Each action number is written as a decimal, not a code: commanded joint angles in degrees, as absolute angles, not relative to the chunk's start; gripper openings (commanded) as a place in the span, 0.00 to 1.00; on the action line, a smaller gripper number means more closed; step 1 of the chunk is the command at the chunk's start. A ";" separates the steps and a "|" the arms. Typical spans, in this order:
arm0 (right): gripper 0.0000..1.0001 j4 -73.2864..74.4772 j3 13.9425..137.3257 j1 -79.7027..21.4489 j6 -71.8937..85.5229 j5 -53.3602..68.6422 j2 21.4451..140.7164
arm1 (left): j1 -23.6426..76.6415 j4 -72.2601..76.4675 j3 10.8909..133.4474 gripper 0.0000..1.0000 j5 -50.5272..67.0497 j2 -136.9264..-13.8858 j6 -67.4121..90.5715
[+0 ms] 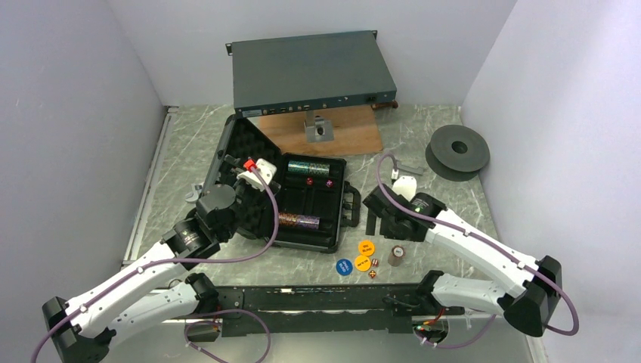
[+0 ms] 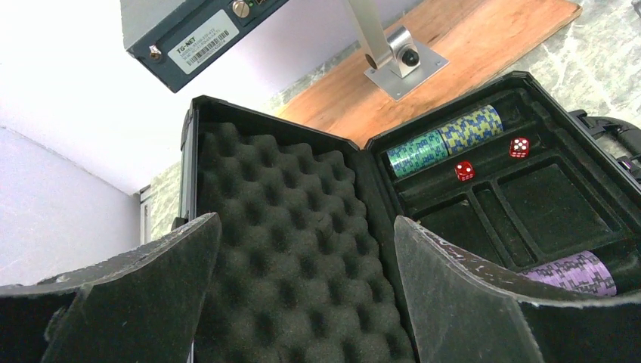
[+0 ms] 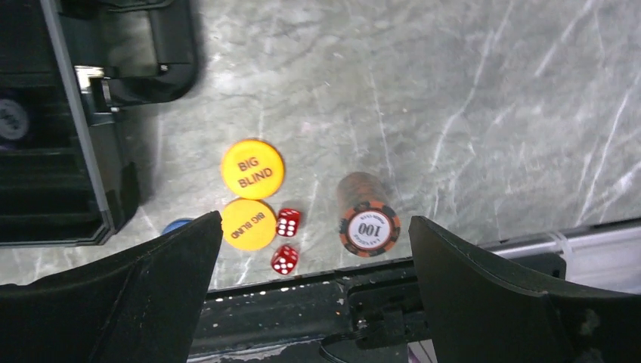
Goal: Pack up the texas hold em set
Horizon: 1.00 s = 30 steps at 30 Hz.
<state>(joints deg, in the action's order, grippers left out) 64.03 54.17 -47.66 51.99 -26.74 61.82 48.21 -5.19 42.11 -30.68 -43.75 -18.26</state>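
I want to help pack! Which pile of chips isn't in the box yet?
The orange stack marked 100: it stands on the table by the red dice. The green stack, blue-yellow stack and purple stack already lie inside the black case.

Disc (image 3: 252, 169) reads BIG BLIND; chip stack (image 3: 368, 224), seemingly 100.

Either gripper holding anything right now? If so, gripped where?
Nothing held. Left gripper open over the foam lid; right gripper open above the chip stack on the table, clear of it.
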 commanded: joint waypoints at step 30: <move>0.75 61.60 40.07 -45.53 67.01 -26.39 57.45 | 48.70 -4.92 43.59 0.90 -30.19 -44.04 -17.85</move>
<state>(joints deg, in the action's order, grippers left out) 63.75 40.58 -45.89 65.84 -26.46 57.12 48.47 -5.43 42.11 -30.68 -44.14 -18.26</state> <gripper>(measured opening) 0.765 0.903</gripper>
